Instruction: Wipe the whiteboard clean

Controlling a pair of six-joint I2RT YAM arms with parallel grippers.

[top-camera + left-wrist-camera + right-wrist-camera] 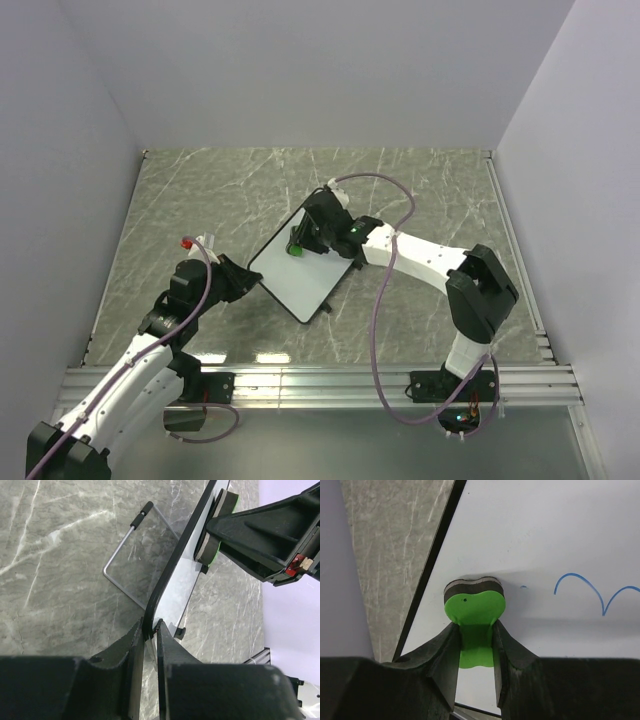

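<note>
The whiteboard [296,280] sits mid-frame in the top view, raised at a tilt over the marble table [180,200]. At the bottom of its wrist view, the left gripper [150,630] pinches narrowly on the board's black-framed corner. The right gripper [476,632] clamps a green eraser [474,600] pressed against the white face, left of blue arcs [580,587].

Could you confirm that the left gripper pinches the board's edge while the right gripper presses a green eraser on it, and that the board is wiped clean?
Not quite: the board is not clean. The right wrist view shows blue strokes on it beside the eraser. The rest holds: the left gripper pinches its edge and the right gripper presses the eraser on it.
</note>
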